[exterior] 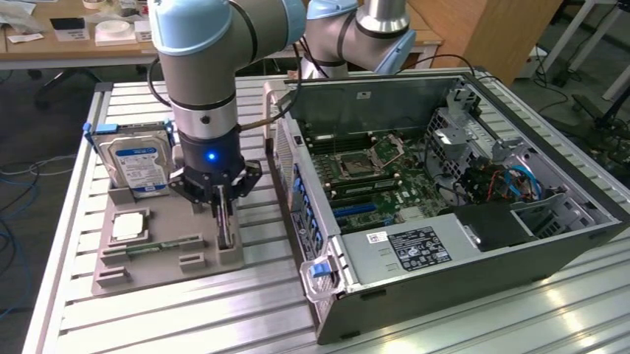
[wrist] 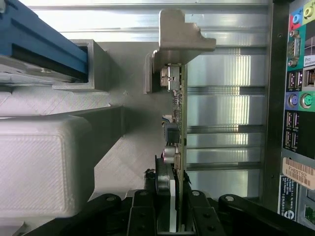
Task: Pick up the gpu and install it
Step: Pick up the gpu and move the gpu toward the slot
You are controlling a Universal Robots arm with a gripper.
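The gpu (exterior: 227,230) is a thin dark card standing on edge in a slot at the right end of the grey holder tray (exterior: 158,273). My gripper (exterior: 223,198) hangs straight down over it, shut on the card's upper edge. In the wrist view the gpu (wrist: 178,108) runs edge-on away from the gripper (wrist: 176,201), and its grey metal bracket (wrist: 179,34) is at the far end. A finger (wrist: 163,183) presses against each face of the board. The card still sits low in the holder.
The open computer case (exterior: 551,243) lies just to the exterior view's right of the tray, with its motherboard (exterior: 364,177) exposed and its rear ports (wrist: 295,98) close by. A hard drive (exterior: 138,166), a processor (exterior: 128,225) and a memory stick (exterior: 147,249) share the tray.
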